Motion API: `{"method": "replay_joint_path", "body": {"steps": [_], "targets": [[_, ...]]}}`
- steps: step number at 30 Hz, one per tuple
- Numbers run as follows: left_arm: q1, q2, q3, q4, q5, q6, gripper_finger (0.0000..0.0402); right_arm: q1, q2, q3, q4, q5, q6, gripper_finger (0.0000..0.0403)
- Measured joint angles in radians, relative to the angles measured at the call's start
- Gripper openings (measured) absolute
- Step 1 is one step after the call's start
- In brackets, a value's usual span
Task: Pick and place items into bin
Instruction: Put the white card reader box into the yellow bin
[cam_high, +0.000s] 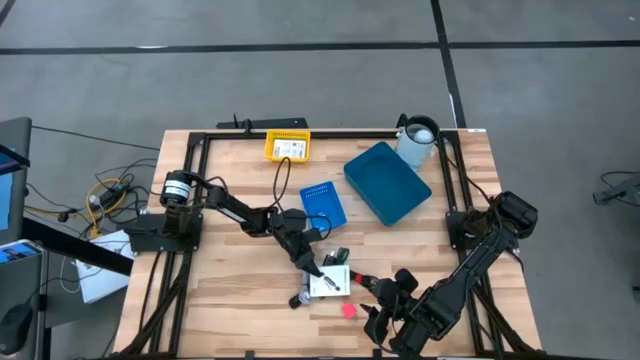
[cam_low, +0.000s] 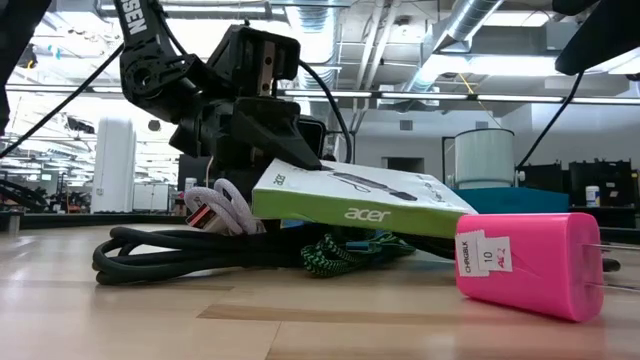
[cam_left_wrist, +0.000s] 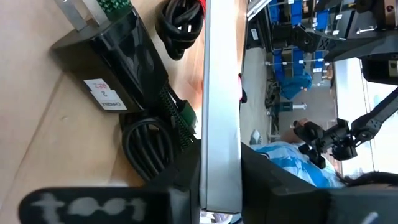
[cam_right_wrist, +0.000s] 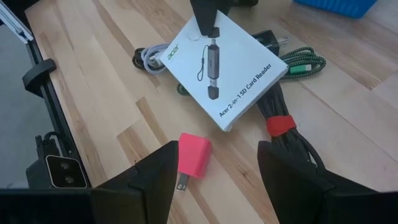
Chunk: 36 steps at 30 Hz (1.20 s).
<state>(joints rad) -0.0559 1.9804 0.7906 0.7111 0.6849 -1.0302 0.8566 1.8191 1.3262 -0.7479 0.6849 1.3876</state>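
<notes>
Between left end effector (cam_high: 322, 268) fingers: white Acer box (cam_right_wrist: 222, 73), clamped by its edge, lifted off counter (cam_high: 230, 300). Right end effector (cam_right_wrist: 214, 180) spread wide, empty, just above pink charger (cam_right_wrist: 193, 155).

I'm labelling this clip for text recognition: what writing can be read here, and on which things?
"acer": green edge of the white card-reader box.
"Acer 2-in-1 SD Card Reader": that box's white face.
"10": white sticker on the pink plug-in charger; the rest is too small.
Black adapter's white sticker: unreadable.
</notes>
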Motion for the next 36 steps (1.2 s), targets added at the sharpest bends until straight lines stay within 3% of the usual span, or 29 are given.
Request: {"method": "replay_joint_path", "body": {"steps": [17, 24, 36], "targets": [[0.005, -0.215, -0.011, -0.105, -0.051, 0.130, 0.0058, 0.000, 0.000, 0.000, 0.000, 0.024, 0.000, 0.0214], [0.038, -0.359, -0.011, -0.248, -0.089, 0.230, 0.0058, -0.001, 0.000, 0.000, 0.000, 0.034, 0.000, 0.0214], [0.240, -0.789, -0.011, -0.677, -0.385, 0.577, 0.0058, -0.013, 0.000, 0.000, 0.000, 0.077, -0.026, 0.0195]]}}
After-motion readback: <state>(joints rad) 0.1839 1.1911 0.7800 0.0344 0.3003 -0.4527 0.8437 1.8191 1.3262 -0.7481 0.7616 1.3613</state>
